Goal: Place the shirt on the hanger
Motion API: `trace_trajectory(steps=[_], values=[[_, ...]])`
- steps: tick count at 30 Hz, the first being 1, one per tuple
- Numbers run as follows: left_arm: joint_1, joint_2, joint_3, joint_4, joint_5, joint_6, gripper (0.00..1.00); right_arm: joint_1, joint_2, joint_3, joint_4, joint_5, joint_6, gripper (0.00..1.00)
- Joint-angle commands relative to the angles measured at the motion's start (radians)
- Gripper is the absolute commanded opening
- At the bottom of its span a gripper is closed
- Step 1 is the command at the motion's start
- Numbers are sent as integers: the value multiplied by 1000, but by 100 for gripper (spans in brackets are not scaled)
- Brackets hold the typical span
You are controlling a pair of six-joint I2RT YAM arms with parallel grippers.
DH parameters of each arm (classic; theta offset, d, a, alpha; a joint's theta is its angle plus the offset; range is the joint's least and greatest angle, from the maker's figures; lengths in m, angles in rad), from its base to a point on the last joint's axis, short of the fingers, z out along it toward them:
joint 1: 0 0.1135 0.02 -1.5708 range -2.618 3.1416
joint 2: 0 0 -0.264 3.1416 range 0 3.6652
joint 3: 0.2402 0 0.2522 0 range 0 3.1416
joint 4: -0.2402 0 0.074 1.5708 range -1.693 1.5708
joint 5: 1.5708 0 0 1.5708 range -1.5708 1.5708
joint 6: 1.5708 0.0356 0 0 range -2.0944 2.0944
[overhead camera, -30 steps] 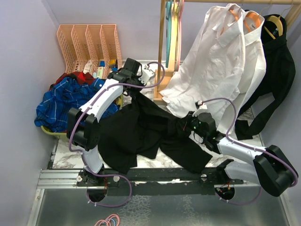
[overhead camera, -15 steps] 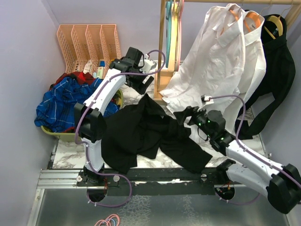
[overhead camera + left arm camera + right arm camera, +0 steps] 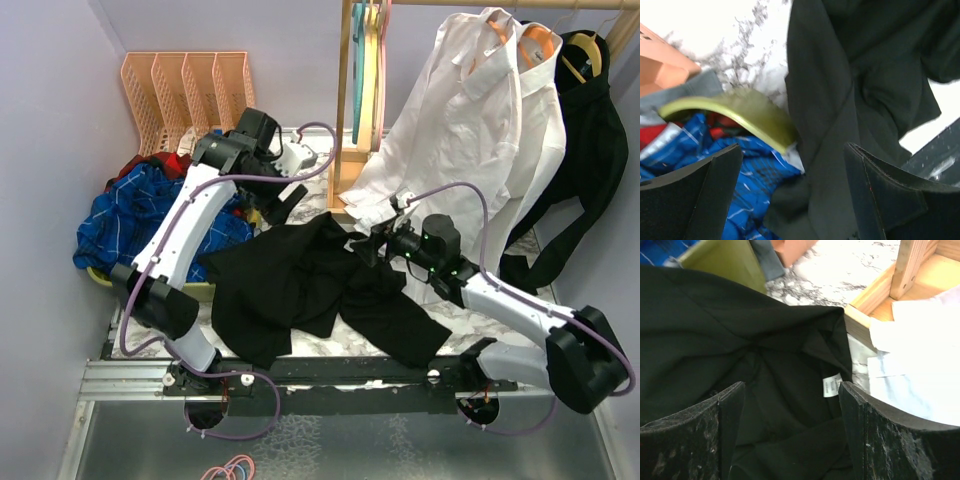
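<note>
The black shirt [image 3: 300,290] lies crumpled on the marble table, with one edge against the green basket. My left gripper [image 3: 282,203] hangs open above its far left edge. In the left wrist view the left gripper [image 3: 792,200] has black cloth [image 3: 850,100] and blue plaid below its spread fingers. My right gripper [image 3: 368,243] is open over the collar. The right wrist view shows the right gripper [image 3: 792,435] over the neck opening, with the white label [image 3: 831,385] near its right finger. A thin pink hanger [image 3: 382,60] hangs on the wooden rack beside cream and teal ones.
A white dress shirt [image 3: 470,130] on an orange hanger [image 3: 540,40] and a black garment [image 3: 590,130] hang at the right. The green basket [image 3: 745,112] holds a blue plaid garment [image 3: 130,215]. An orange file rack [image 3: 190,95] stands at the back left. Pink loops [image 3: 230,468] lie at the bottom edge.
Both grippers have opened and let go of the shirt, which has settled on the table. The left arm has swung left and higher; the right gripper has moved up toward the collar.
</note>
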Motion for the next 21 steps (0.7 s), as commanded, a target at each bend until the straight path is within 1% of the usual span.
trace_trajectory(steps=[1, 2, 6, 12, 14, 15, 16, 18, 21], values=[[-7, -82, -123, -91, 43, 82, 85, 4, 79, 53, 38, 23, -161, 77], [-15, -83, -149, -90, 45, 83, 86, 4, 104, 64, 49, 26, -178, 77], [-53, -49, -217, -65, 34, 62, 97, 4, 204, 105, 90, 7, -281, 78], [-100, 19, -236, 23, -70, 18, 99, 8, 315, 110, 136, -62, -410, 78], [-106, 47, -240, 41, -91, 17, 94, 10, 335, 109, 143, -96, -465, 78], [-107, 53, -243, 47, -97, 17, 90, 10, 336, 102, 151, -117, -491, 78], [-107, 59, -247, 54, -105, 17, 86, 10, 336, 93, 168, -137, -514, 78], [-107, 66, -252, 59, -117, 21, 73, 12, 336, 83, 192, -164, -547, 78], [-108, 60, -259, 68, -133, 23, 59, 12, 364, 105, 172, -171, -595, 78]])
